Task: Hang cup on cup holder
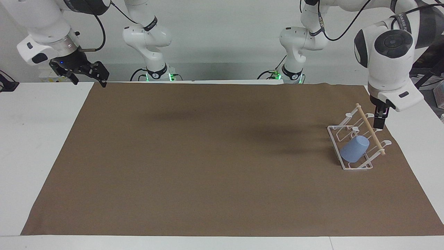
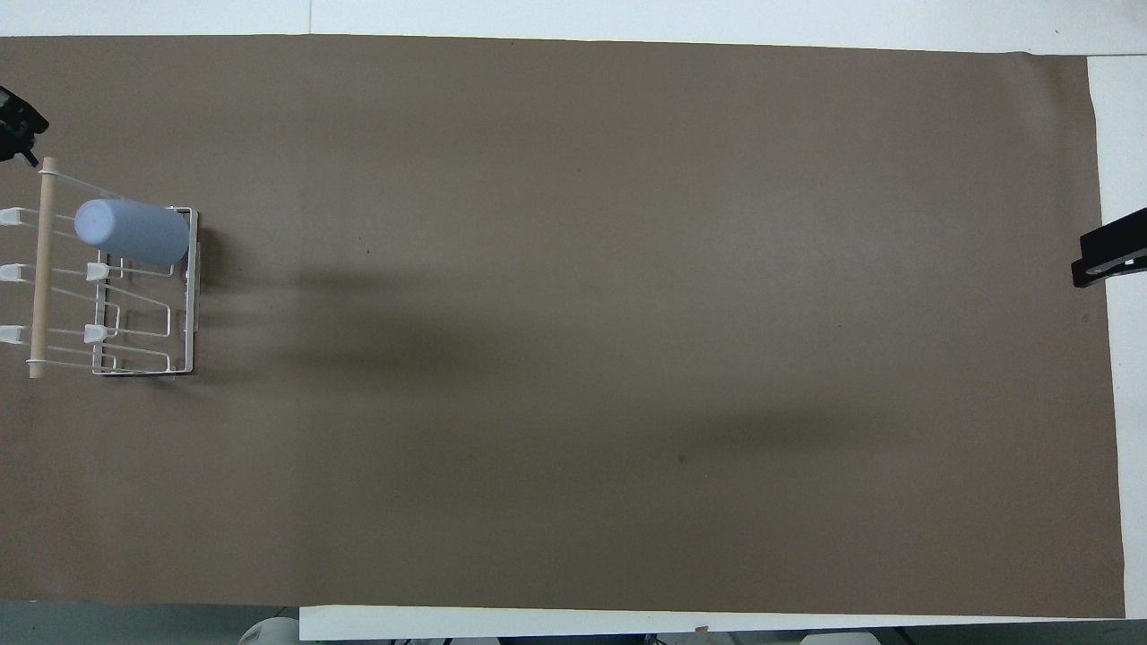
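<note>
The light-blue cup (image 1: 354, 148) (image 2: 133, 232) hangs tilted, mouth down, on a prong of the white wire cup holder (image 1: 347, 166) (image 2: 184, 358), at the end of the rack that is farther from the robots. The rack stands at the left arm's end of the table, with its wooden dowel (image 1: 369, 129) (image 2: 39, 269) across the top. My left gripper (image 1: 378, 121) (image 2: 16, 134) hovers open and empty above the table beside the dowel, apart from the cup. At the right arm's end my right gripper (image 1: 89, 80) (image 2: 1107, 260) waits raised and open, holding nothing.
A brown mat (image 1: 208, 156) covers most of the white table (image 1: 34, 139). The rack's other prongs (image 2: 125, 336) carry nothing.
</note>
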